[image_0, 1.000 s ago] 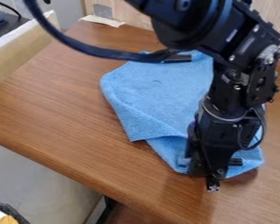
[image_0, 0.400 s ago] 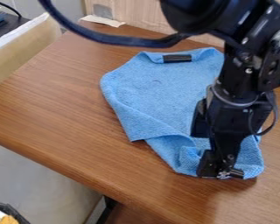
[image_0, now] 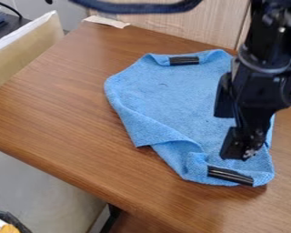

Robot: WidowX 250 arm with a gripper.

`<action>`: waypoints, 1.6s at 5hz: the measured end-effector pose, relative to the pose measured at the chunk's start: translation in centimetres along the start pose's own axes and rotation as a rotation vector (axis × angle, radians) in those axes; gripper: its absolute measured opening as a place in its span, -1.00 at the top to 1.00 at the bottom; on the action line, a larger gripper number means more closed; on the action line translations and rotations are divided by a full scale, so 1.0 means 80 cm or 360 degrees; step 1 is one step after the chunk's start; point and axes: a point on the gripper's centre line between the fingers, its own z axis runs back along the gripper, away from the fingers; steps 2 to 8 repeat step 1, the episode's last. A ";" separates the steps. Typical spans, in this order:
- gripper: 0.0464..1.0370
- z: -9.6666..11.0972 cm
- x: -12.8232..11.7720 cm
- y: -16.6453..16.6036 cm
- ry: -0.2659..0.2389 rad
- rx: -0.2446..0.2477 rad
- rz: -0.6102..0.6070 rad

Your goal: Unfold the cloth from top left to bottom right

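Observation:
The gripper point(image_0: 228, 135) hangs over the lower right part of the blue cloth point(image_0: 163, 98), with its fingers apart and nothing between them. Spread across the wooden surface, the cloth has a folded-over edge along its lower left and a bunched, wrinkled part near the bottom. One black strip point(image_0: 184, 60) lies on its top edge. Another black strip point(image_0: 230, 176) is on its bottom corner, just below the gripper. Part of the cloth's right side is hidden behind the arm.
The brown table point(image_0: 69, 109) has its front edge running diagonally at lower left. A light box-like edge point(image_0: 26, 50) stands at the upper left, near a paper scrap point(image_0: 107, 21). A wood panel point(image_0: 172, 22) rises behind.
The gripper has let go of the cloth's bottom corner and moved up and to the right. The bottom black strip has come fully into sight; the cloth looks nearly unmoved.

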 end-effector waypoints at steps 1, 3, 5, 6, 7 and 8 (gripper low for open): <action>-0.93 0.016 -0.003 0.004 -0.0021 0.0018 0.0037; -0.93 0.016 -0.003 0.004 -0.0021 0.0018 0.0037; -0.93 0.016 -0.003 0.004 -0.0021 0.0018 0.0037; -0.93 0.016 -0.003 0.004 -0.0021 0.0018 0.0037; -0.93 0.016 -0.003 0.004 -0.0021 0.0018 0.0037; -0.93 0.016 -0.003 0.004 -0.0021 0.0018 0.0037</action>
